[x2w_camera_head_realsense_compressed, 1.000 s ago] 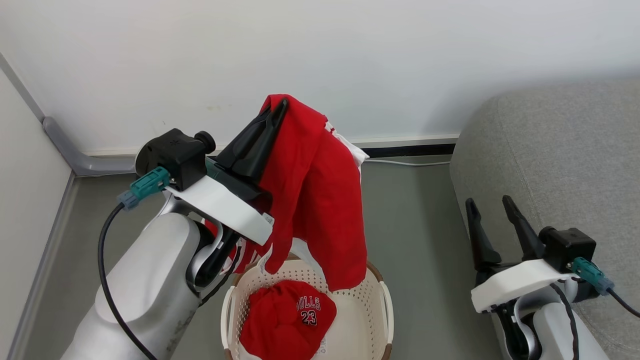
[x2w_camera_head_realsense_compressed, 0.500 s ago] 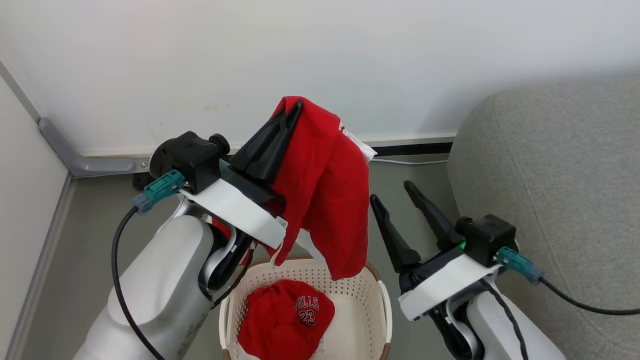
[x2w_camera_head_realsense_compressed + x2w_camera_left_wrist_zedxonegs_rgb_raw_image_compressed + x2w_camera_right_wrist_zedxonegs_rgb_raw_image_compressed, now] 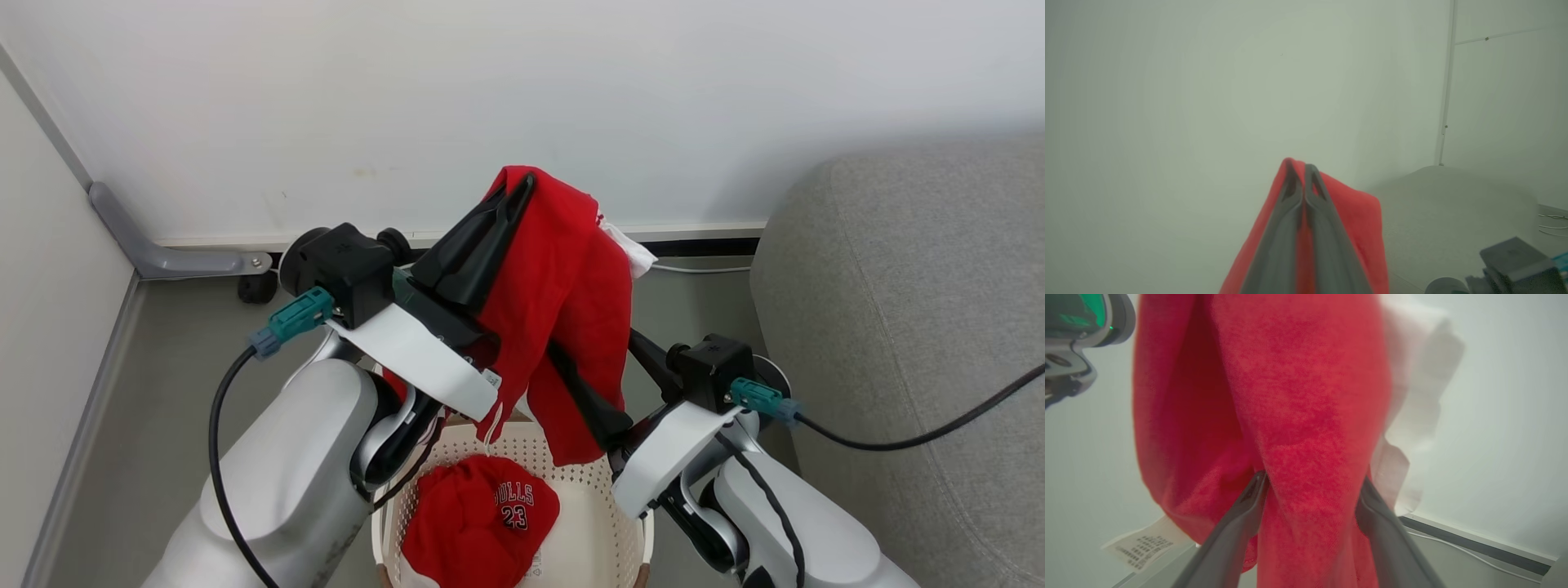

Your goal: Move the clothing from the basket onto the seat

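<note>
One thin red garment draped limp from pinched left claw.

- Plain white wall beyond the left gripper. Bare and evenly lit, with no hard shadows.
- Second pale wall well off to that gripper's left. The two walls meet in a corner.
- Grey moulding runs down the corner and along the wall foot, below and left of the gripper. A small black caster sits at its end.
- Dull grey-green floor lies below it.
- Black strip along the wall foot beyond the right gripper. A thin white cable lies on the floor just in front of it.
- Seat to the right of the right gripper: grey upholstery with a rounded corner. A soft shadow falls on the wall above it.
- In the left wrist view, a thin white conduit climbs the wall up and right of the fingers.
</note>
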Robot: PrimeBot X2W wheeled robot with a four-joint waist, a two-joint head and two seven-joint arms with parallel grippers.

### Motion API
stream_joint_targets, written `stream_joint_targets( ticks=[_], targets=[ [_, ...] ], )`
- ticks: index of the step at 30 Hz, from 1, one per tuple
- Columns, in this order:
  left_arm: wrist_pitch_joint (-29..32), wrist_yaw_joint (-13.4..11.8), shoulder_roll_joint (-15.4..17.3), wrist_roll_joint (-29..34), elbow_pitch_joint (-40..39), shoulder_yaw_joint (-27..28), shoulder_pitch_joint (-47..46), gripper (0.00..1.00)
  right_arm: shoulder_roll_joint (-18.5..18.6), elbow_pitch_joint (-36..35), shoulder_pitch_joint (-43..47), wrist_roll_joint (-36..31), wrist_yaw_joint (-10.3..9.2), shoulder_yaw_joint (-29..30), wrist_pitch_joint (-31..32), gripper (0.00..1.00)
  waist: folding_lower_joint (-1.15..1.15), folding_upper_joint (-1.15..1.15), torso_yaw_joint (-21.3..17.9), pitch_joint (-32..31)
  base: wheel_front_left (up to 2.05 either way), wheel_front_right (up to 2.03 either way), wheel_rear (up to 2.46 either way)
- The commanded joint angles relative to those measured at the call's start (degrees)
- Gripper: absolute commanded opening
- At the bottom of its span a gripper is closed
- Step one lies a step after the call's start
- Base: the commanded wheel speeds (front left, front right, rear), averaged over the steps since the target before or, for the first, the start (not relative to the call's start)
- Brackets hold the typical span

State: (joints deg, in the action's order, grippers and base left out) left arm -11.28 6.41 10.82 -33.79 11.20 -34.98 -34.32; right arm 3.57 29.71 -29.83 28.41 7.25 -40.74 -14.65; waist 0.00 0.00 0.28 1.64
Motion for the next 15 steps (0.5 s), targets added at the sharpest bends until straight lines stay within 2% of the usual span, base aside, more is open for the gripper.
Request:
stream_joint_targets(
  ticks=[1,2,4,10,11,12,15],
  targets=[
    [-0.1,-0.4,0.9,-0.2,-1.8,1.9,-2.3,0.00,-0.7,-0.1,-2.2,0.6,0.24,-0.9,-0.3,1.00,0.00,0.00,0.4,0.0,0.00,0.00,0.00],
    [0.0,-0.4,0.8,-0.2,-1.8,1.7,-2.2,0.00,-0.7,0.5,-2.6,1.2,0.24,-1.1,-0.3,0.94,0.00,0.00,0.6,0.0,0.00,0.00,0.00],
    [0.0,-0.4,0.7,-0.3,-1.6,1.4,-2.1,0.00,-0.7,1.2,-3.4,1.9,0.24,-1.2,-0.3,0.00,0.00,0.00,0.8,0.0,0.00,0.00,0.00],
    [-0.7,-0.5,0.8,-0.7,-0.3,1.4,-1.4,0.00,-0.7,1.3,-3.9,3.3,0.24,-0.9,-0.3,0.00,0.00,0.00,0.7,0.2,0.00,0.00,0.00],
    [-0.9,-0.5,0.7,-0.8,-0.1,1.5,-1.2,0.42,-0.7,1.3,-3.9,3.2,0.24,-0.7,-0.3,0.00,0.00,0.00,0.6,0.2,0.00,0.00,0.00],
    [-1.1,-0.5,0.7,-1.0,0.2,1.6,-1.0,1.00,-0.7,1.3,-3.8,3.1,0.24,-0.5,-0.3,0.00,0.00,0.00,0.5,0.2,0.00,0.00,0.00],
    [-1.6,-0.4,0.9,-1.1,0.9,1.7,-0.5,1.00,-0.7,1.0,-3.3,3.0,0.24,0.6,-0.3,0.00,0.00,0.00,0.1,0.2,0.00,0.00,0.00]
  ],
)
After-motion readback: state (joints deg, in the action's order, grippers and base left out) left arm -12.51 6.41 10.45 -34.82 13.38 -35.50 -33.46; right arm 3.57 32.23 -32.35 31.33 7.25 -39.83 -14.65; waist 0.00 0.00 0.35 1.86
